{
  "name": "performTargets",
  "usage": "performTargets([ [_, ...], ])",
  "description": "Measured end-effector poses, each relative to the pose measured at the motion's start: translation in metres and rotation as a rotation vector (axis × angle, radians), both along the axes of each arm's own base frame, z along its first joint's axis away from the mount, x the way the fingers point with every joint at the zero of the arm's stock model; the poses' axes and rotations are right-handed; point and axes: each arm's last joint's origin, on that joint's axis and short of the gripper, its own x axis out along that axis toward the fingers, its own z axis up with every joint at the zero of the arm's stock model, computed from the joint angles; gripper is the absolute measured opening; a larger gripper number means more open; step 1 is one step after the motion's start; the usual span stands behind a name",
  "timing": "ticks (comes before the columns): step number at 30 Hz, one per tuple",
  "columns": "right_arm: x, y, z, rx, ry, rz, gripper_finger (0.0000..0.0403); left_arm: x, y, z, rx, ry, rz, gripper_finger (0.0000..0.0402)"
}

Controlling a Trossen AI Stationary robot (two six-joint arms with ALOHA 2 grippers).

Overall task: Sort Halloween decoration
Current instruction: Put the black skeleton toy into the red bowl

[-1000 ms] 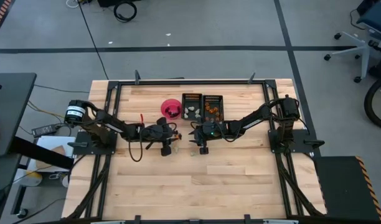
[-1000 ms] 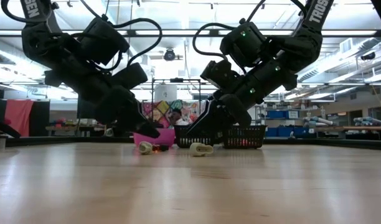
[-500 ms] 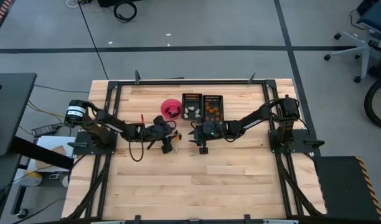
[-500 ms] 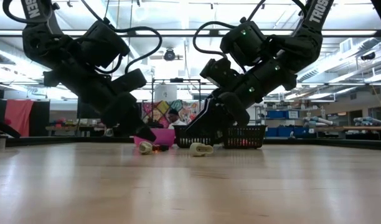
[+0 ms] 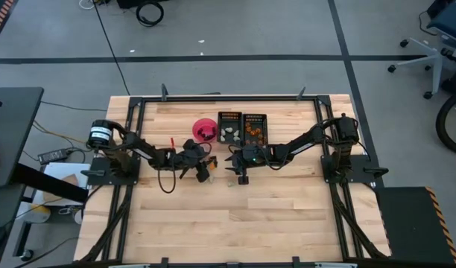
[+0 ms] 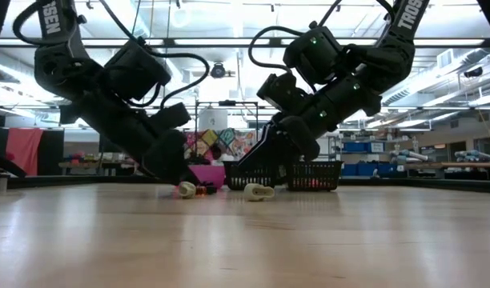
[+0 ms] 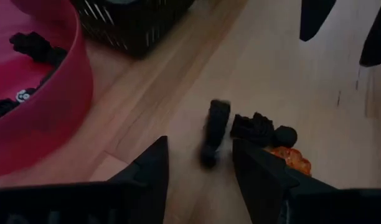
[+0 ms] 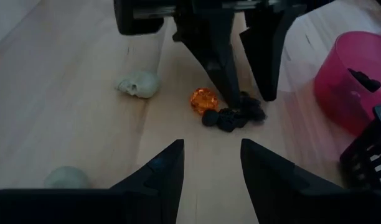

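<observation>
My left gripper [image 7: 200,163] hangs with fingers apart over a dark trinket [image 7: 213,130] lying on the table [image 7: 315,99] beside the pink bowl [image 7: 47,93]; its long axis runs forward between my fingers. My right gripper [image 8: 210,165], fingers apart and empty, waits opposite, farther off.

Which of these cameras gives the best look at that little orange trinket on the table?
The right wrist view: the orange piece lies unobstructed on the wood beside the dark pieces. The left wrist view shows only part of it past a finger, the low view a small speck, and the high view shows just a small orange spot.
</observation>
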Motion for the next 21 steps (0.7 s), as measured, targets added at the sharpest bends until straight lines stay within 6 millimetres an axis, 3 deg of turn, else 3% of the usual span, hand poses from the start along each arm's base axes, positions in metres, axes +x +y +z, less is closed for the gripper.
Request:
performTargets([
  [10,0.0002,0.001,0.0003,0.0,-0.003,0.003,0.0162,-0.0004,-0.0001,-0.0012,0.017,0.016,-0.008,0.0135],
  [21,0.0003,0.0023,0.0004,-0.006,-0.004,0.01,0.0162,-0.0001,-0.0008,-0.0012,0.042,0.031,-0.05,0.0058],
])
